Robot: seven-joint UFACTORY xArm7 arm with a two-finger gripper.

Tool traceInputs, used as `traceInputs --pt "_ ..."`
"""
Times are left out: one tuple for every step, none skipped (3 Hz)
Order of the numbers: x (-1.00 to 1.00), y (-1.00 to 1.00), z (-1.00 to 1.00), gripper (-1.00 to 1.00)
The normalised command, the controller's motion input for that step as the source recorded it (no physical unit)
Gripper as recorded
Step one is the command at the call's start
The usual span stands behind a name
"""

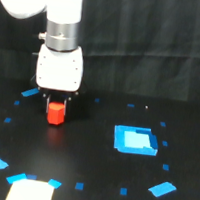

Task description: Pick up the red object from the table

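Arm position first: you have the white arm (44, 1) entering from the upper corner on the exterior view's left, ending in a silver collar and a white gripper head (60, 68) pointed straight down at the table (82, 151).

Your gripper (57, 103) sits directly over the red object (56, 113). Two short dark fingers (48, 101) project from the underside of the head, one on each side of the object's top. The object's upper edge lies between them. You cannot tell from this view whether the fingers press on the object or stand slightly clear of it; the picture is too soft at that point. Whether the object rests on the table or is raised off it is likewise unclear, though a dim reddish reflection shows on the surface just below it.

The red object is a short orange-red block, narrower than the head above it, positioned on the left half of the table as the exterior view shows it.

Reference marks on the black table:
- A bright blue square (134, 140) lies well apart from the object, toward the exterior view's right.
- Small blue tape marks (162, 188) are scattered in a loose ring around the working area.
- A pale patch (29, 192) shows at the bottom edge.

A black curtain (155, 39) hangs behind the table.
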Motion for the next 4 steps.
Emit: traceInputs --pt "0.49 -0.13 1.0 -1.0" --pt "0.38 0.7 1.0 -1.0" --pt "-0.19 -1.0 1.0 -0.72" --pt "-0.06 1.0 1.0 -0.4"
